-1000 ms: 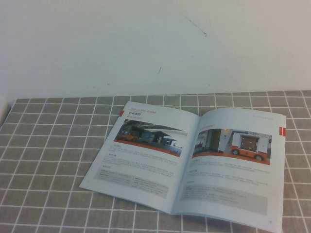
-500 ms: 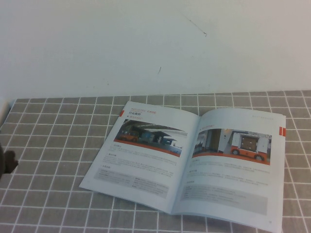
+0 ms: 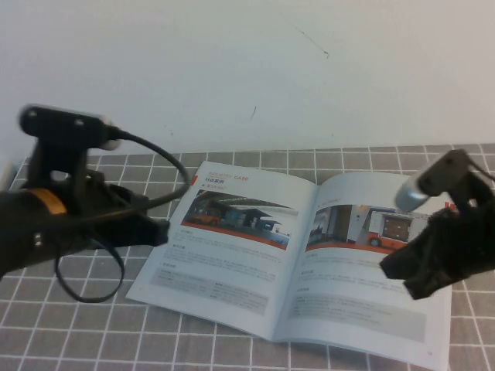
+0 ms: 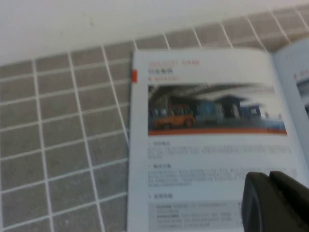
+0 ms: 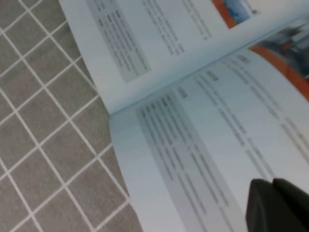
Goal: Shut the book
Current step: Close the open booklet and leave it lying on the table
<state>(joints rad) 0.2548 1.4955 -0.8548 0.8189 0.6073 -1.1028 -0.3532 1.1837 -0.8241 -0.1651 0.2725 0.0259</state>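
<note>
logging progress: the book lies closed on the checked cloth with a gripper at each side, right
No: the high view shows the book open, pages face up. It does lie on the checked cloth, left gripper at its left edge, right gripper over its right page.

1 open book [image 3: 232, 267], 1 left gripper [image 3: 160, 232] by its left edge, 1 right gripper [image 3: 393, 270] over it

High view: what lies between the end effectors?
High view shows only the open white paper booklet; left end effector beside its left edge, right end effector over its right page.
</note>
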